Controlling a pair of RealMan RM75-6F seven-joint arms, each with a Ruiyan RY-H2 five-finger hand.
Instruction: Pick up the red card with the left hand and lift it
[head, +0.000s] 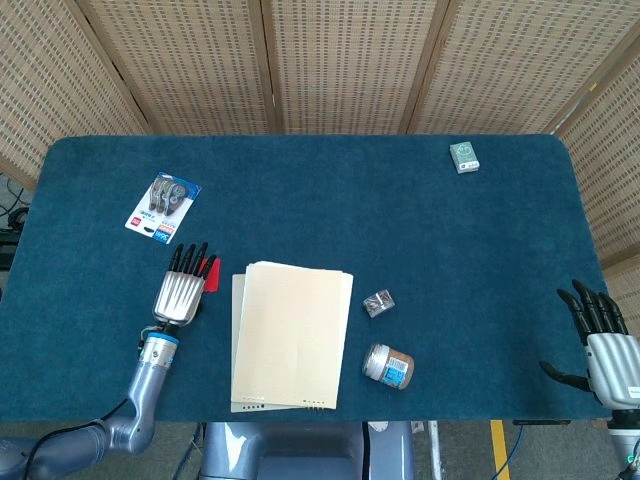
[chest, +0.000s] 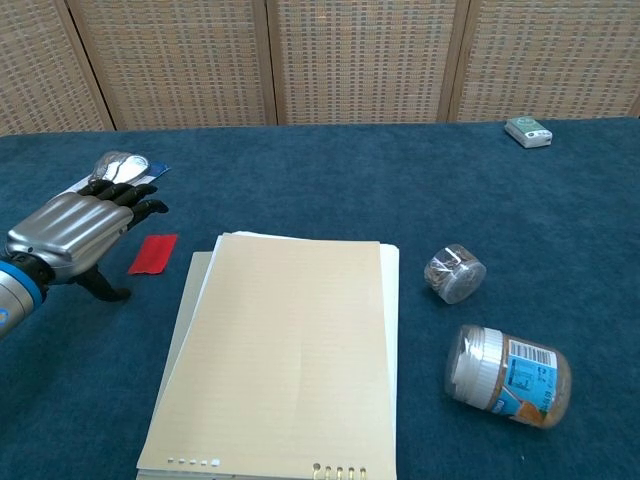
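Note:
The red card (chest: 154, 253) lies flat on the blue cloth just left of the paper stack; in the head view only a sliver of the red card (head: 211, 273) shows beside my fingers. My left hand (chest: 75, 231) hovers over the cloth at the card's left, fingers stretched forward, thumb down toward the cloth, holding nothing. In the head view the left hand (head: 182, 286) partly covers the card. My right hand (head: 600, 345) hovers at the table's near right corner, fingers spread and empty.
A cream paper stack (chest: 287, 349) lies at the centre. A small wrapped roll (chest: 454, 273) and a toppled jar (chest: 510, 374) lie to its right. A blister pack (head: 163, 205) lies beyond the left hand. A green box (head: 464, 156) sits far right.

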